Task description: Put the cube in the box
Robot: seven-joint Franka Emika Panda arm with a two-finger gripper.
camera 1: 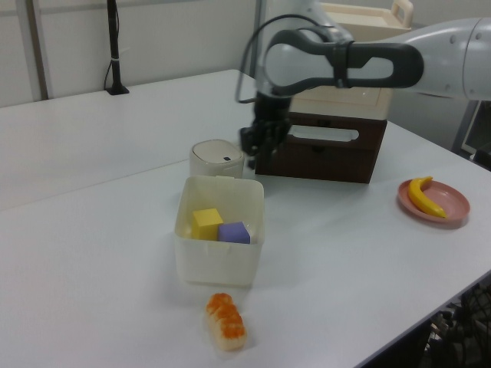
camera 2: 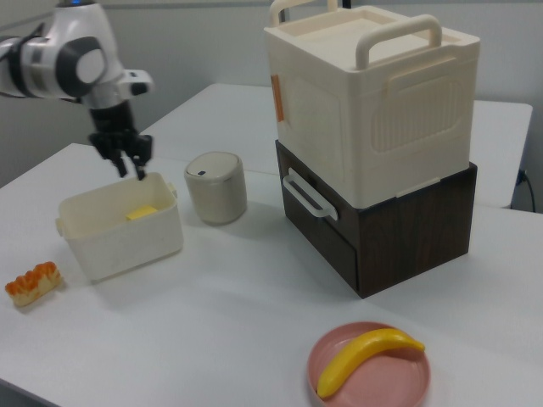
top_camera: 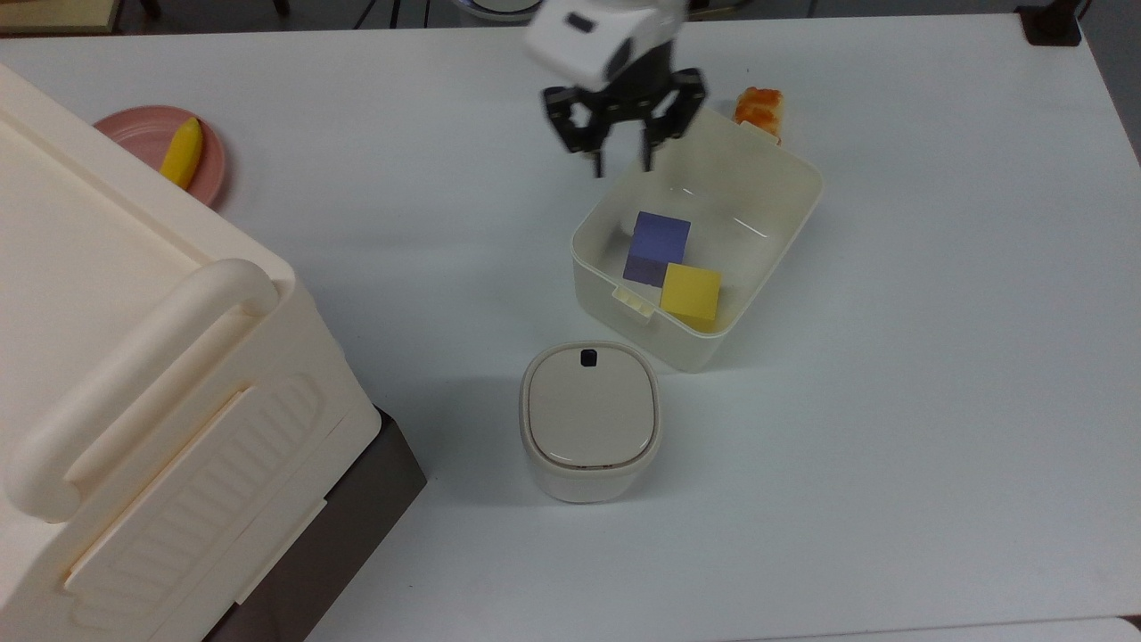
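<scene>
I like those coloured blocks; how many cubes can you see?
2, both inside the box: a purple cube and a yellow cube touching it. None elsewhere on the table.

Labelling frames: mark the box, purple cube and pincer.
box [top_camera: 784,232]: top view, right wall.
purple cube [top_camera: 660,237]: top view, top face.
pincer [top_camera: 621,166]: top view, midway between fingertips.
</scene>
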